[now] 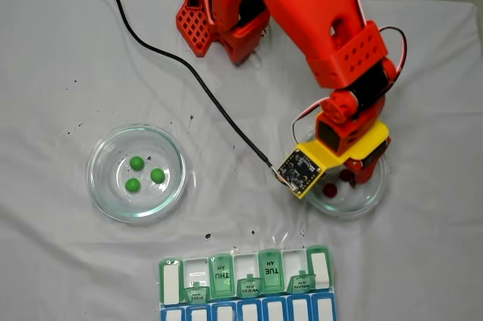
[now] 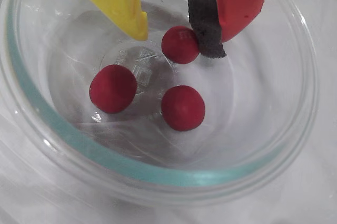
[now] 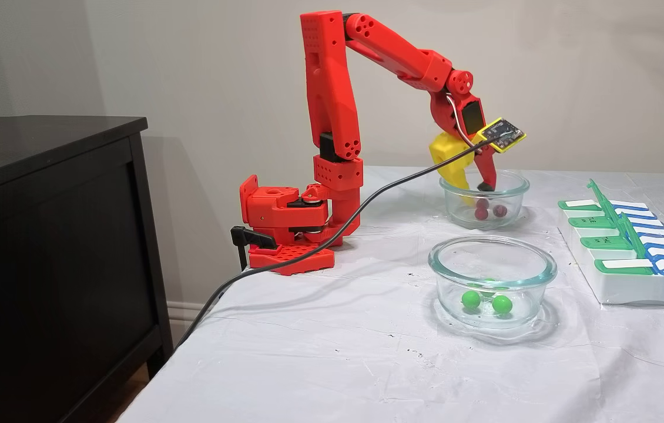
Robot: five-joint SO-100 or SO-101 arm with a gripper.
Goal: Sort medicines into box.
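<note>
Three red medicines [image 2: 180, 45] [image 2: 112, 88] [image 2: 182, 107] lie in a clear glass dish [image 2: 174, 174]. My gripper [image 2: 176, 37] is lowered into that dish and stands open around the upper red ball: the foam pad of the red finger [image 2: 208, 29] touches its right side, while the yellow finger [image 2: 124, 2] stays a little clear on its left. In a fixed view the gripper [image 3: 478, 191] dips into the far dish [image 3: 520, 183]. Three green medicines [image 1: 136, 162] sit in the left dish [image 1: 98, 192]. The box [image 1: 245, 283] lies at the table's front edge with some green lids raised.
A black cable [image 1: 189, 72] runs across the white cloth from the wrist camera board [image 1: 298, 170] to the table's far left. The red arm base [image 3: 285, 223] is clamped at the table edge. A dark cabinet [image 3: 44, 247] stands beside the table.
</note>
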